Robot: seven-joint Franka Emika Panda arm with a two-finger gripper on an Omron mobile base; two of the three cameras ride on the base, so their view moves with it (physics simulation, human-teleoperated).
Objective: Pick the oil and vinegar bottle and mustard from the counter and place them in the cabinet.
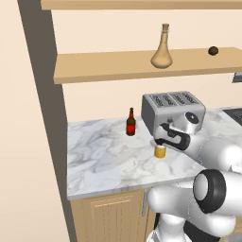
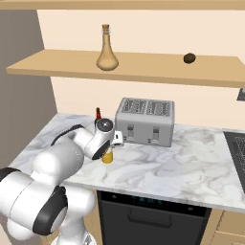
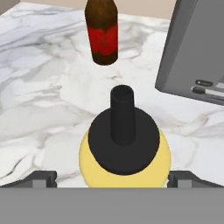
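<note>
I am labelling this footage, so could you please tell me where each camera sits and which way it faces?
Left base view: behind-left, facing the counter; arm lower right.
Right base view: behind-right, facing the same counter; arm lower left.
Hand view: on the hand, looking down on the mustard; open end effector astride it.
Both base views share the toaster.

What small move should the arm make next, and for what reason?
Probably lower a little and close on the mustard. The open tool hangs above it, one fingertip on each side of the bottle. The oil and vinegar bottle stands already on the cabinet shelf.
</note>
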